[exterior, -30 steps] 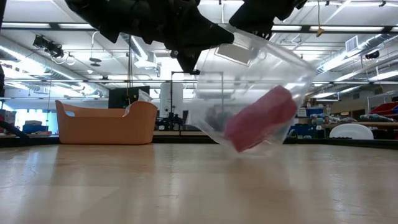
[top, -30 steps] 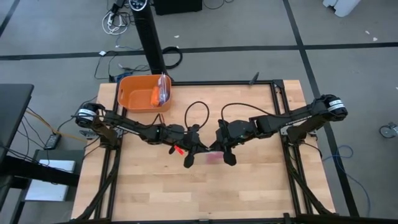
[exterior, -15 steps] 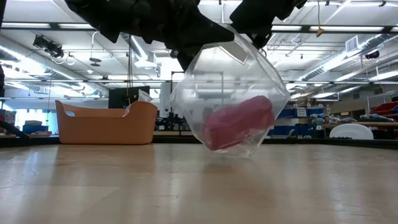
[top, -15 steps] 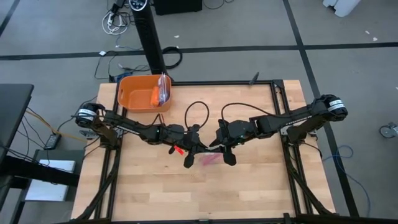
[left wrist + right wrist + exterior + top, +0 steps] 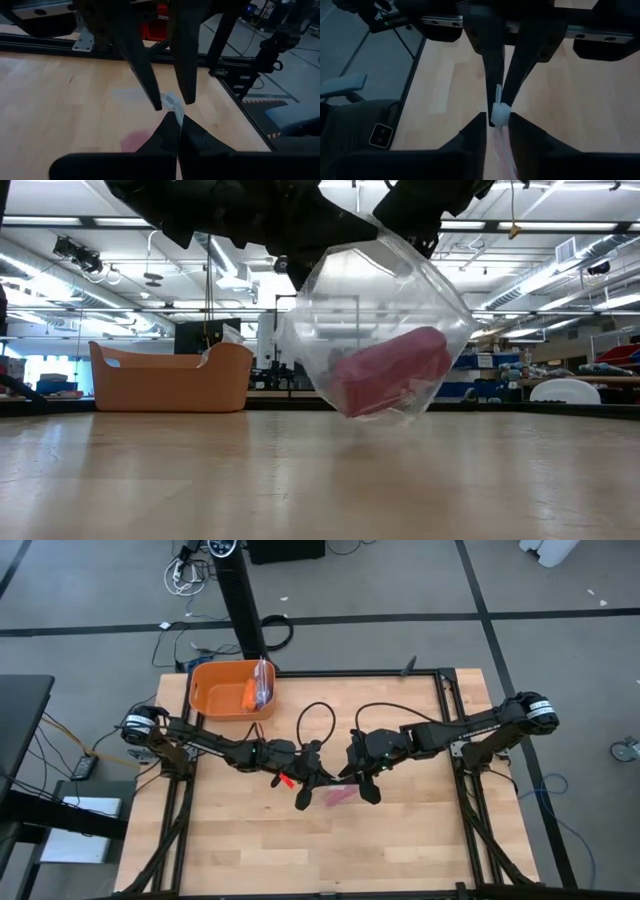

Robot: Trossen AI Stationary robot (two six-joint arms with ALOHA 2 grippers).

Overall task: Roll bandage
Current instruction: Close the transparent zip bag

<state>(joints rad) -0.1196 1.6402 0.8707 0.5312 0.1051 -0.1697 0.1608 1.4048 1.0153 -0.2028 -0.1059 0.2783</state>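
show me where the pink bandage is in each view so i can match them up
High view: bandage on the table's middle, just below the two tools.
Low view: pink roll inside the clear plastic bag, hanging just off the tabletop.
Left wrist view: pink blur beneath the near fingers.
Right wrist view: pink streak between the near fingers.
Shared landmark: the clear plastic bag.

From the low view you see both arms only as dark shapes cut off by the upper edge. In the high view the clear bag (image 5: pixel 338 796) is too faint to trace, and the bandage (image 5: pixel 340 797) is a small pink smear between the two end effectors. What lies in the orange tub (image 5: pixel 228 688) is too small to identify.
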